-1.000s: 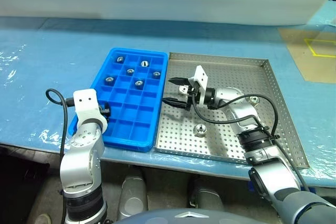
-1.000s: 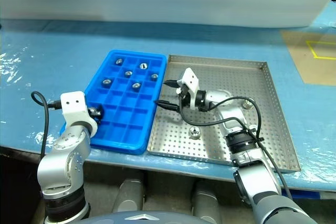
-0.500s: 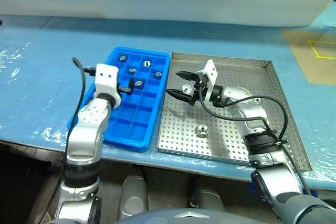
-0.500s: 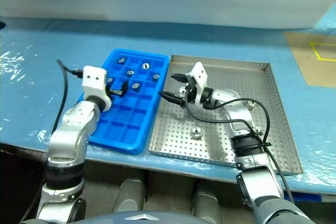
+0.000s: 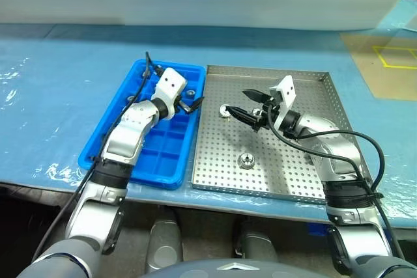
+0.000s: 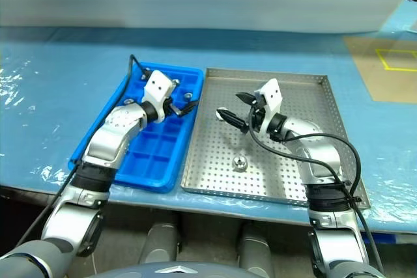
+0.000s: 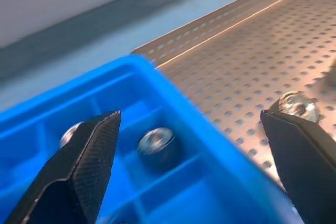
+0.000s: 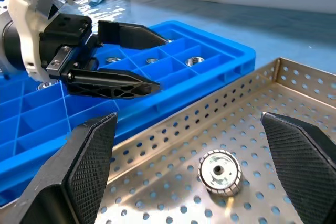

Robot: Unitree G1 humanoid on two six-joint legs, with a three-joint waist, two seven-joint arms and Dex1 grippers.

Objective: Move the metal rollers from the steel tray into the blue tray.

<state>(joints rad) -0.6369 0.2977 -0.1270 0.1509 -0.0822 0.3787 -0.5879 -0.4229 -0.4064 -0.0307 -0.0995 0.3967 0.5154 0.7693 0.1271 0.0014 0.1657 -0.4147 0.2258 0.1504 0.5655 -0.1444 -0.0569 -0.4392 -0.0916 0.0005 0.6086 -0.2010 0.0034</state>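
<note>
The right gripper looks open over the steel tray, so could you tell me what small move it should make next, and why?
Probably lower the right gripper onto the roller lying between its open fingers on the steel tray and close; it isn't gripped yet.

Steel tray: right half of floor partly hidden by right arm; three metal rollers and right gripper occupy left half.

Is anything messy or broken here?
No, nothing stands out. At least three rollers lie upright in the steel tray, still waiting to move. The others sit neatly in the blue tray.
</note>
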